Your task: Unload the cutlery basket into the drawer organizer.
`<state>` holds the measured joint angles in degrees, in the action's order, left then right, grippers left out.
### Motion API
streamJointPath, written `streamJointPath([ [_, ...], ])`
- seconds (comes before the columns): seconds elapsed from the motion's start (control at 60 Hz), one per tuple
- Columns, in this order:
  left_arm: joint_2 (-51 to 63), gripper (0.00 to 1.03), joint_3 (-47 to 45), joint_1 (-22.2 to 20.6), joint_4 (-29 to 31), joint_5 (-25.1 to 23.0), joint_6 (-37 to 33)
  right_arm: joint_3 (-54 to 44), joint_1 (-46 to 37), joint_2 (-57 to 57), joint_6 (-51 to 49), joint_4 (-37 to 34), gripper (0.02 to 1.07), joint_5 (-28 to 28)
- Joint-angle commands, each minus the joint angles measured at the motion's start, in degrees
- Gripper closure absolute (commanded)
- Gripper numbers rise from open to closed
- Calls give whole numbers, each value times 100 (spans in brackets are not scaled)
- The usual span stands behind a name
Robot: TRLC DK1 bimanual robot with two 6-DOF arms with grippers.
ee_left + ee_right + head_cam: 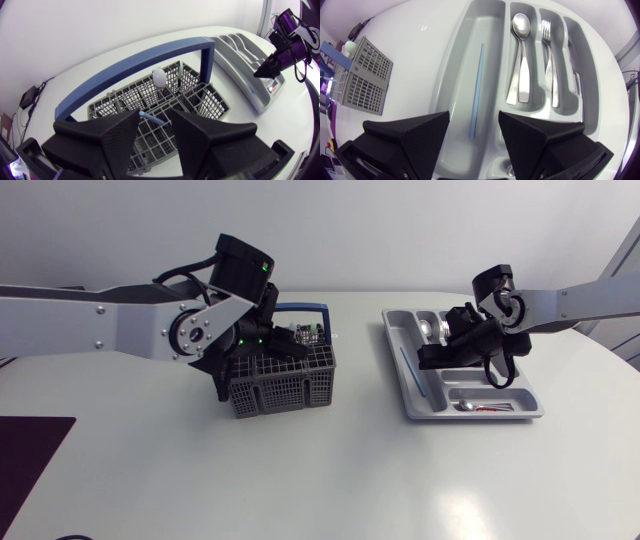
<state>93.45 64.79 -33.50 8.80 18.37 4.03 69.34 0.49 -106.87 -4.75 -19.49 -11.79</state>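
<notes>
- Okay, left hand hovers over cutlery basket, fingers apart; light-blue stick lies in basket between the fingertips.
- White spoon stands upright in basket, ahead of left hand.
- Right hand is over drawer organizer, fingers apart, holding nothing; blue rod lies in long compartment just ahead, spoons in the next one.
</notes>
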Motion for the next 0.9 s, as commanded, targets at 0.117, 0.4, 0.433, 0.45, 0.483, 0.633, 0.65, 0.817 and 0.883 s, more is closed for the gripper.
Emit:
streamJointPath([
  [0.117,121,88,191,98,-89,35,150,-193,-49,166,-131,94,35,-16],
  [0.4,24,99,121,133,-89,-150,150,-290,12,289,-175,200,35,-16],
  [0.433,-37,100,86,124,-115,-158,150,-325,21,333,-184,217,35,-16],
  [0.45,-72,100,68,115,-115,-167,150,-351,21,351,-201,217,35,-16],
  [0.483,-125,100,51,98,-115,-158,142,-404,39,421,-228,243,35,-16],
  [0.633,-486,100,-63,-17,-159,-158,71,-861,171,993,-474,463,35,-16],
  [0.65,-538,100,-72,-34,-159,-158,54,-922,197,1072,-509,490,35,-16],
  [0.817,-1206,100,-257,-412,-221,211,-192,-1731,469,2206,-852,973,35,-60],
  [0.883,-1364,100,-292,-562,-221,413,-271,-1960,557,2601,-975,1070,35,-86],
])
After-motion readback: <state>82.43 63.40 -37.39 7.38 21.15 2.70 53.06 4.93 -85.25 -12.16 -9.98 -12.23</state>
